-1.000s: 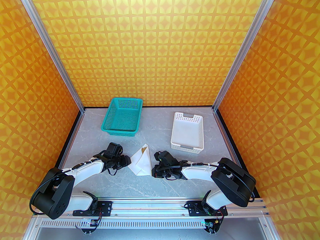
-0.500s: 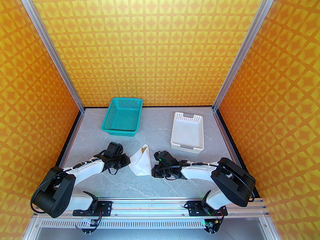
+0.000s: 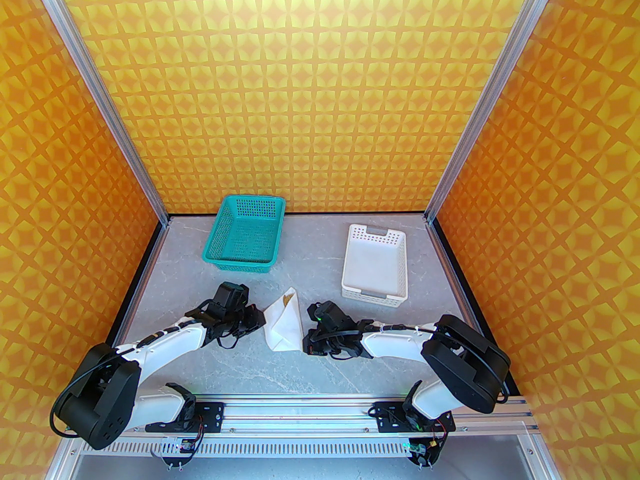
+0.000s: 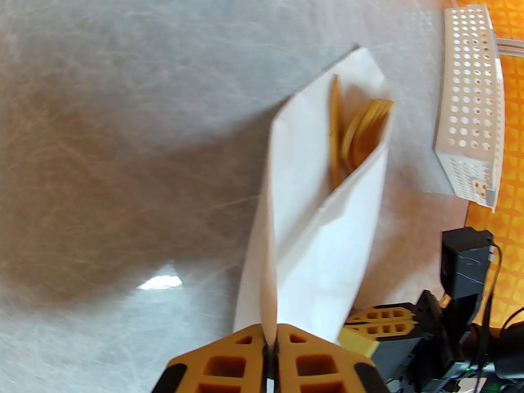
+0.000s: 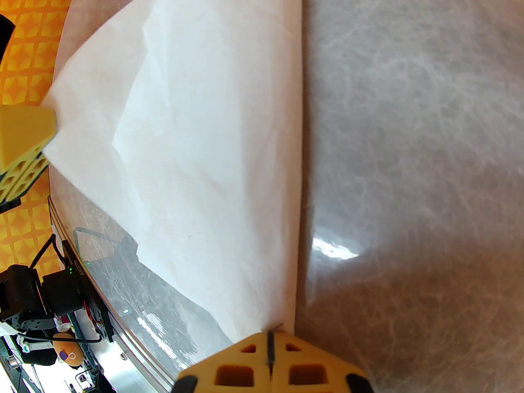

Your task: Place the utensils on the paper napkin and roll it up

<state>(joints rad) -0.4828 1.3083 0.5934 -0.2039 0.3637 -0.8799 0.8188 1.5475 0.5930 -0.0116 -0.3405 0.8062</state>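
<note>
Since the utensils (image 4: 356, 133) lie tucked inside the napkin (image 3: 284, 325), with just their tan tips poking out of its far end, the placing looks done and the wrapping is the step in hand. The napkin sits on the desk (image 3: 240, 368) between the two arms, near the front and well short of the teal basket (image 3: 245, 238) and white basket (image 3: 375, 263). It is folded over itself into a loose, pointed pouch, not yet a tight roll. The left gripper (image 4: 270, 342) has its jaws pressed together on the napkin's left edge, the paper running straight into the slit between them. The right gripper (image 5: 270, 338) is likewise closed, pinching the paper's near right corner. Both hold paper alone, as far as can be seen; neither seems to touch the wood. The next move, I judge, calls for one side to carry its flap over the bundle while the other anchors the sheet, turning the pouch into a snug roll. That needs gentle, even tension, since thin paper pulled from two sides may tear, and the utensils could slide out of the open far end if it tilts.
</note>
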